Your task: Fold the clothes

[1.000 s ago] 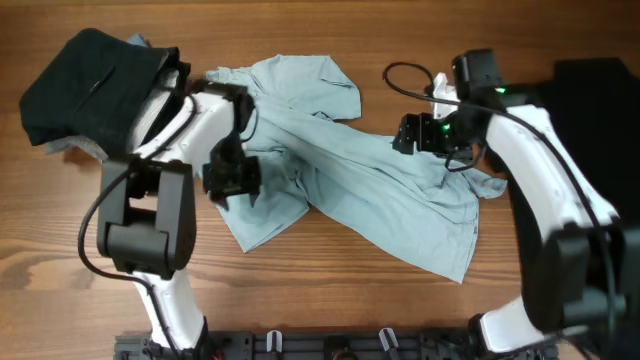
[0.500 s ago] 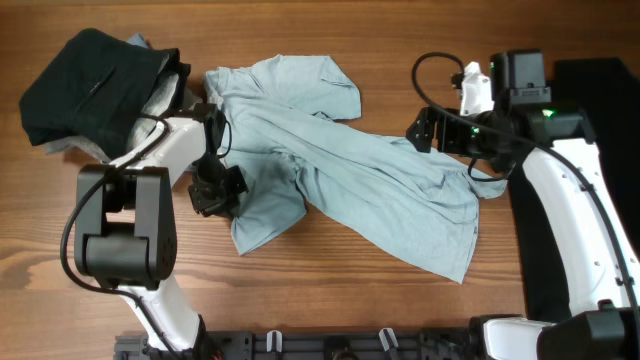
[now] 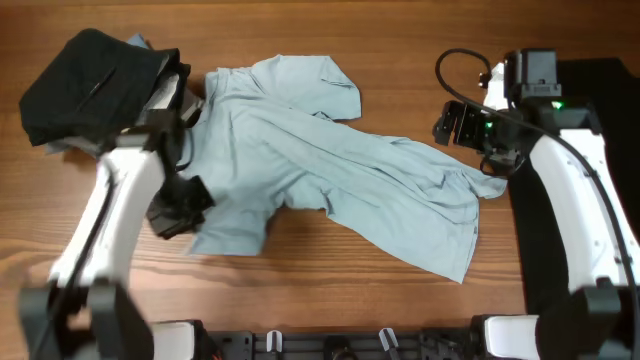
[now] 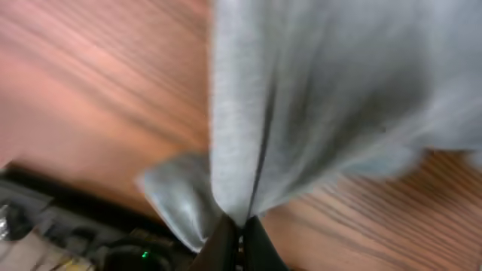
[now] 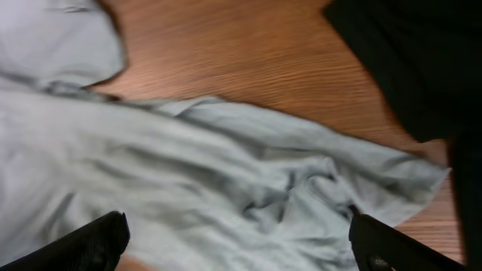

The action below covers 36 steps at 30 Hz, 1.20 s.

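Fabric of the light-blue T-shirt (image 4: 301, 113) is pinched between the pressed-together fingers of the left gripper (image 4: 241, 237) at the bottom edge of the blurred left wrist view. The cloth fans upward from the pinch with a dark crease down its middle. Overhead, that gripper sits at the lower left of the frame, gripping the shirt's lower-left corner over the wooden table (image 3: 330, 290). The shirt lies across the middle of the table, running from upper left-centre down to lower right. It is rumpled, with long diagonal folds and one sleeve flat at the top. Higher on the right, the right gripper (image 3: 465, 124) hovers over the shirt's bunched right edge, its fingers (image 5: 98, 239) spread wide with nothing between them. A black cloth (image 3: 600, 90) covers the right edge of the frame. At the upper left, a black garment (image 3: 85, 80) is heaped on grey and white pieces (image 3: 165, 88).
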Tool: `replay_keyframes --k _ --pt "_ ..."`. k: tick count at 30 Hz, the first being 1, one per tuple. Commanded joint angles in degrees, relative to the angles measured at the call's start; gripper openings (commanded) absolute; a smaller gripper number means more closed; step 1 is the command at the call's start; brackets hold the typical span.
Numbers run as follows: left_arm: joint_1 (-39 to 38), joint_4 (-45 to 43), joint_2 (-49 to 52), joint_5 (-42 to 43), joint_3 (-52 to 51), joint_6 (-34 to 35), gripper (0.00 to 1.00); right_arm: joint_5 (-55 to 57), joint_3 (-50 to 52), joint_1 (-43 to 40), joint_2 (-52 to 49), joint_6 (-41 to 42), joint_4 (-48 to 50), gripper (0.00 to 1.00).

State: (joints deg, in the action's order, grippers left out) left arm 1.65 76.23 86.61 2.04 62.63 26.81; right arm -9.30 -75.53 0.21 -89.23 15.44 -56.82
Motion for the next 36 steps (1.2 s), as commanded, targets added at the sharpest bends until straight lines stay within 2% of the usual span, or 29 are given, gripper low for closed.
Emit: replay_keyframes --k 1,5,8,11,16,19,23,26,28,30,34,36 --pt "3.3 3.4 -10.3 -6.7 0.3 3.7 0.04 4.0 -0.5 -0.1 -6.0 -0.2 1.5 0.96" --pt "5.7 3.6 -17.5 -6.7 0.3 3.7 0.04 -8.8 -0.5 -0.1 -11.3 -15.6 2.4 0.87" --pt "7.6 4.2 -20.2 -9.2 0.4 6.1 0.04 -9.5 -0.4 -0.1 -14.8 -14.9 0.9 0.87" --pt "11.3 4.4 -22.3 -10.1 0.4 6.9 0.04 -5.5 0.1 -0.1 -17.8 -10.4 0.0 0.87" --pt "18.6 4.3 -23.5 -9.6 0.4 6.6 0.04 -13.4 0.1 0.7 -19.0 -18.7 -1.8 0.85" --pt "19.9 4.0 -23.5 -9.4 0.4 6.4 0.04 -13.4 0.1 2.0 -18.9 -19.1 -2.9 0.85" --pt "19.9 3.1 -23.5 -9.4 0.4 6.4 0.04 -11.1 0.1 4.9 -19.0 -19.8 -3.9 0.79" --pt "19.9 2.3 -23.5 -9.4 0.4 6.4 0.04 -4.9 0.1 6.9 -19.1 -14.6 -2.0 0.68" --pt "19.9 2.2 -23.5 -9.4 0.4 6.4 0.04 -1.0 0.2 8.0 -19.4 -10.4 0.6 0.45" --pt "19.9 2.2 -23.5 -9.4 0.4 6.4 0.04 0.2 0.2 8.4 -20.1 -8.4 3.4 0.34" --pt "19.9 2.2 -23.5 -9.4 0.4 6.4 0.04 0.0 0.2 8.4 -22.8 -5.8 6.8 0.16" --pt "19.9 2.2 -23.5 -9.4 0.4 6.4 0.04 -1.2 0.2 8.4 -24.8 -6.0 7.6 0.13"
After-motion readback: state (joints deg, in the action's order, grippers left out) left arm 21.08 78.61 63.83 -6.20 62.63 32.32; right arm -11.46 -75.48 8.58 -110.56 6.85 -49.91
